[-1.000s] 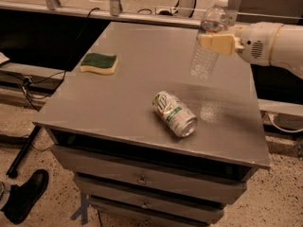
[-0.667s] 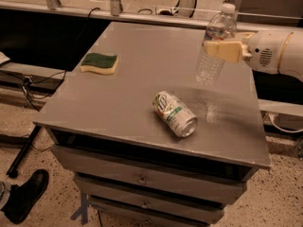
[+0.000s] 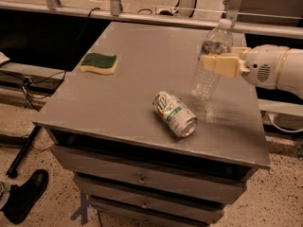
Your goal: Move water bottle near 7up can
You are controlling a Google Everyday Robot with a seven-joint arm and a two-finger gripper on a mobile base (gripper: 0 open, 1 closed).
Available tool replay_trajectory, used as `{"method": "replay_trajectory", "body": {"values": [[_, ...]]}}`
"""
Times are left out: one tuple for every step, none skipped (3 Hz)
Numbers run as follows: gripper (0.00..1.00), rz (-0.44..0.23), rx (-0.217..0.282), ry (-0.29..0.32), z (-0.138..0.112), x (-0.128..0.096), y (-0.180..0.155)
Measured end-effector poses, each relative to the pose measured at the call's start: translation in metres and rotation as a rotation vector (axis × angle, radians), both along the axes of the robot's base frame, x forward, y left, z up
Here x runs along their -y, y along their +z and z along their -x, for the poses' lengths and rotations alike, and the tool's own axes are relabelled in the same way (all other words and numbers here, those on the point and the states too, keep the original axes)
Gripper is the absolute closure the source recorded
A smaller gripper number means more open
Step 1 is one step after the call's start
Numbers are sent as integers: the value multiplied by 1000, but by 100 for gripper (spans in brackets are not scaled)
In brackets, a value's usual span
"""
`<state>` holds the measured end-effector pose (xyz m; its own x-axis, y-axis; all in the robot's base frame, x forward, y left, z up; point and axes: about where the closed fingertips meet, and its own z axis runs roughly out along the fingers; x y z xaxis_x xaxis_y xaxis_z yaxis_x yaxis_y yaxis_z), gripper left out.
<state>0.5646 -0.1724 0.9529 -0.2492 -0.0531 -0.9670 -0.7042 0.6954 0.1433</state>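
The water bottle [image 3: 210, 65] is clear with a white cap and stands nearly upright, its base just above or touching the grey table top [image 3: 142, 79], right of centre. My gripper [image 3: 218, 63] reaches in from the right and is shut on the water bottle around its upper body. The 7up can [image 3: 174, 113] lies on its side on the table, its open end toward the front right, just front-left of the bottle's base.
A yellow sponge with a green top [image 3: 99, 62] lies at the table's left side. The table sits on a drawer unit [image 3: 142, 181]. A shoe [image 3: 26, 195] is on the floor at lower left. Cables and rails run behind.
The gripper has carried the bottle lower and a little toward the can; its base has come down to about the table top. The can and the sponge have not moved.
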Motion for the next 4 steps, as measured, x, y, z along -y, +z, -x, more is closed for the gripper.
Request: {"method": "replay_trajectory", "body": {"values": [[84,-8,-11,37,9,-13,-10],[59,-9,-6,78,16,-26,-16],[36,-13,7,108,22,-33,-22],[12,-21,18,134,27,-38,-27]]}}
